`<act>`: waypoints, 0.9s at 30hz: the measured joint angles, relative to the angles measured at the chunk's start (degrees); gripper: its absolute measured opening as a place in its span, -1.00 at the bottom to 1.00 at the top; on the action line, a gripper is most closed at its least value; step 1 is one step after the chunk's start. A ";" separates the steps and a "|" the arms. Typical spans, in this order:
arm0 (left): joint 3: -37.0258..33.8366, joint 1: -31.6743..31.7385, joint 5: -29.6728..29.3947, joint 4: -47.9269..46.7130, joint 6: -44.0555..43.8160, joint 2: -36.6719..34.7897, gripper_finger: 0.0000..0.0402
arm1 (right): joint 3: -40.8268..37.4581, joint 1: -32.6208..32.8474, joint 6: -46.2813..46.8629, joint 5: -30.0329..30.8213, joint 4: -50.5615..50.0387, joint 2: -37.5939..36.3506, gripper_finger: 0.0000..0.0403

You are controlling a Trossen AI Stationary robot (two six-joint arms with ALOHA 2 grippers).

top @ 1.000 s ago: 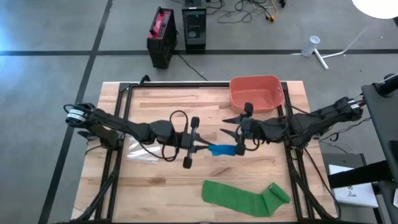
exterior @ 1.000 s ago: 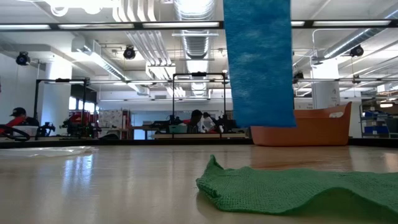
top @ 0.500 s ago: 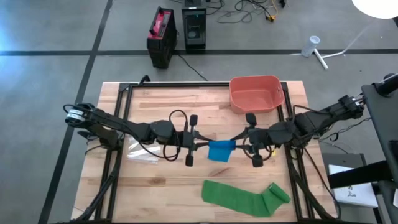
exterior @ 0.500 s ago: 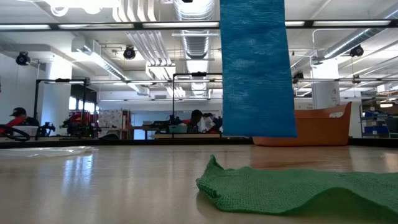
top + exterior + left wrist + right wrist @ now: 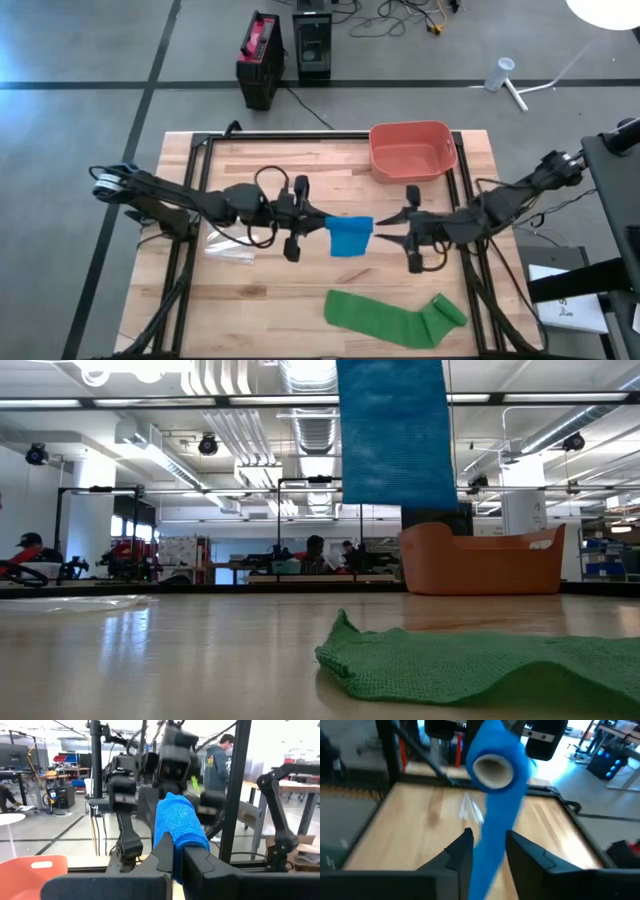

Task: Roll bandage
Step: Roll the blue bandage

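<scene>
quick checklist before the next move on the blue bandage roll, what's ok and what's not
1. Left gripper shut on the blue bandage: ok, both fingers clamp it.
2. Bandage clear of the table: ok, its tail hangs above the wood in the low view.
3. Right gripper on the loose tail: not ok, the strip hangs just beyond its fingers and they are not closed on it.
4. Roll core facing the right gripper: ok, the hollow end shows in the right wrist view.
5. Green bandage out of the way: ok, it lies at the near edge.
6. Tail hanging straight: ok.
</scene>
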 joint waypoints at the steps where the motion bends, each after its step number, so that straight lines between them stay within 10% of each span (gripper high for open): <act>1: 0.00 -0.01 -0.01 -0.02 -0.20 -0.08 -0.99 | -0.90 -0.03 0.12 0.13 2.86 0.62 -0.38; 10: -0.02 -0.39 1.58 0.37 -3.75 0.05 -0.99 | -2.09 -1.25 -4.72 7.20 11.21 2.34 -0.07; 27: -0.09 -1.14 2.92 3.32 -18.06 0.75 -0.99 | -2.04 -0.43 -20.63 12.99 13.58 2.33 -0.10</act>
